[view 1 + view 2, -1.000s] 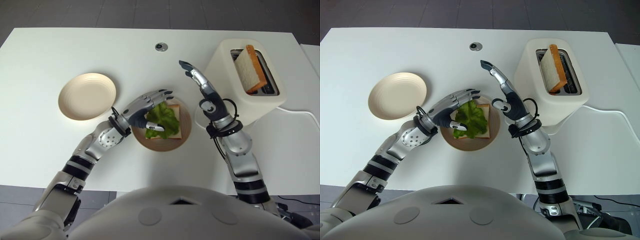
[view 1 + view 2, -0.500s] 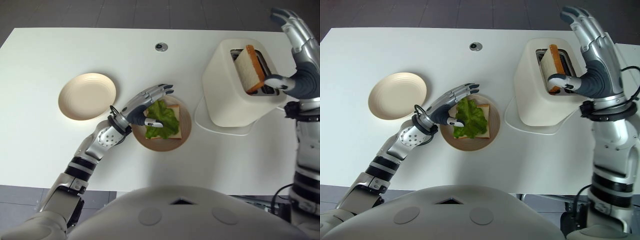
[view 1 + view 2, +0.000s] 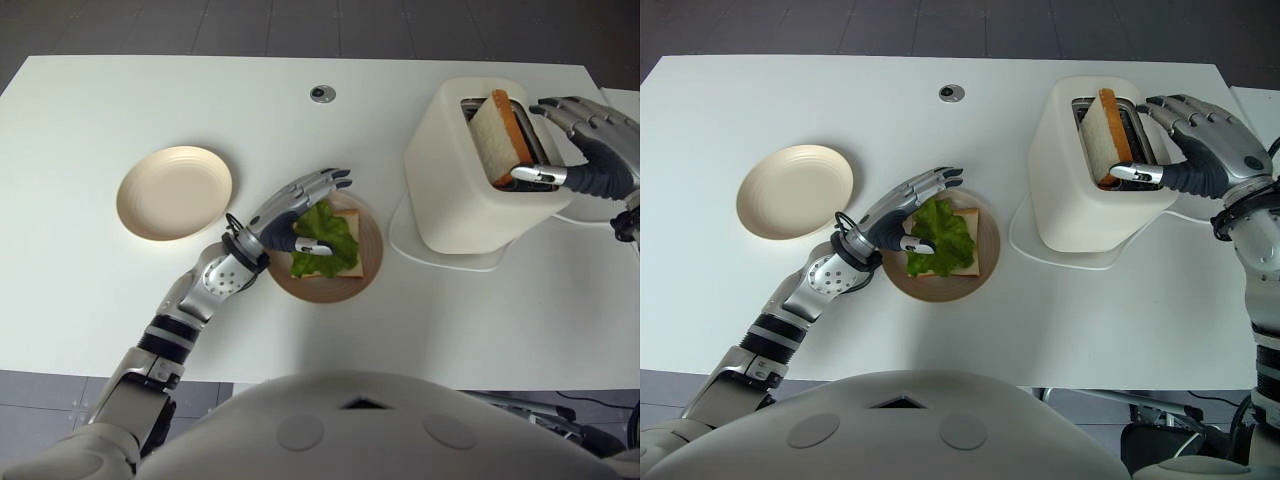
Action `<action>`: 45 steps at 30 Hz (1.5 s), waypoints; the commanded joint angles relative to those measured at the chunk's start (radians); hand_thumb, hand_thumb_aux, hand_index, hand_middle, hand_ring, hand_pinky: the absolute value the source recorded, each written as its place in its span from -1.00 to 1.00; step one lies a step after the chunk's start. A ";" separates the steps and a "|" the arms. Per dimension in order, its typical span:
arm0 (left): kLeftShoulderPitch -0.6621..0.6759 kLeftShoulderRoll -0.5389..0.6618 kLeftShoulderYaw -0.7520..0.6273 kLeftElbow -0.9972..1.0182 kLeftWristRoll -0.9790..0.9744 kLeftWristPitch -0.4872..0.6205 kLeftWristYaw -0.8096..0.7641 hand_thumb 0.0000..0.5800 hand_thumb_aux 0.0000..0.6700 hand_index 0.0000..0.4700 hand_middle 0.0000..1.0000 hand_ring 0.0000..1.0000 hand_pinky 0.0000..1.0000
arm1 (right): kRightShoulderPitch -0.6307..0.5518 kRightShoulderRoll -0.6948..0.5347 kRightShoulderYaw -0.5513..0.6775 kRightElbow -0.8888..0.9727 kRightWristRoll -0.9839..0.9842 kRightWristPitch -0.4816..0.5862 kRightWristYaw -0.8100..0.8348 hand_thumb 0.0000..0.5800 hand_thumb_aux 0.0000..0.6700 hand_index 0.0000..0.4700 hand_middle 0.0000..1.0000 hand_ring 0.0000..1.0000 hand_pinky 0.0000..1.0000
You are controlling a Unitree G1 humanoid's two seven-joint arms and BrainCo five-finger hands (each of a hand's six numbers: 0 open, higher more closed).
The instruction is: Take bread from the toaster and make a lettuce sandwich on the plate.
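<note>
At the right end of the desk, the right hand hovers over the top of the toaster, just beside the slice of bread that stands up out of the slot. Its fingers are spread apart and the thumb points toward the lower edge of the slice, but the hand does not hold the bread and nothing is clamped. Near the middle of the desk, the wooden plate carries one slice of bread with the lettuce lying on top of it. The left hand hovers at the left side of this plate, with its fingers stretched out over the lettuce and holding nothing. A second, cream plate lies well apart to the left. It seems the bottom half of the sandwich is ready and the step in hand is taking the second slice from the toaster. The next move probably calls for closing the fingers on both flat faces of the slice, lifting it straight up out of the slot, and carrying it to the plate to cover the lettuce.
</note>
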 commanded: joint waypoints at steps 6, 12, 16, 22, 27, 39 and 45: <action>-0.003 -0.018 -0.003 0.020 0.021 0.003 0.010 -1.00 -1.00 -1.00 -1.00 -1.00 -1.00 | -0.049 0.001 0.053 -0.031 0.042 -0.010 0.018 -0.08 -0.47 -0.47 -1.00 -1.00 -1.00; -0.007 -0.019 0.003 0.030 0.023 0.000 0.018 -1.00 -1.00 -1.00 -1.00 -1.00 -1.00 | -0.119 0.028 0.034 -0.018 0.049 0.036 -0.042 1.00 1.00 1.00 1.00 1.00 1.00; -0.008 -0.021 0.001 0.034 0.023 -0.001 0.020 -1.00 -1.00 -1.00 -1.00 -1.00 -1.00 | -0.156 0.039 0.017 -0.044 0.075 0.065 -0.064 1.00 1.00 1.00 1.00 1.00 1.00; -0.011 -0.019 0.001 0.044 0.023 -0.006 0.021 -1.00 -1.00 -1.00 -1.00 -1.00 -1.00 | -0.233 0.060 -0.029 -0.091 0.143 0.109 -0.087 1.00 1.00 1.00 1.00 1.00 1.00; -0.017 -0.021 0.007 0.052 0.017 -0.009 0.025 -1.00 -1.00 -1.00 -1.00 -1.00 -1.00 | -0.288 0.082 -0.059 -0.119 0.209 0.132 -0.107 1.00 1.00 1.00 1.00 1.00 1.00; -0.047 -0.076 0.201 0.026 -0.358 -0.048 0.031 -1.00 -1.00 -1.00 -1.00 -1.00 -1.00 | -0.331 0.250 0.075 -0.297 0.551 0.271 -0.031 1.00 1.00 1.00 1.00 1.00 1.00; -0.042 -0.092 0.294 -0.075 -0.652 -0.005 -0.060 -1.00 -1.00 -1.00 -1.00 -1.00 -1.00 | -0.212 0.382 0.239 -0.312 0.629 0.315 -0.004 1.00 1.00 1.00 1.00 1.00 1.00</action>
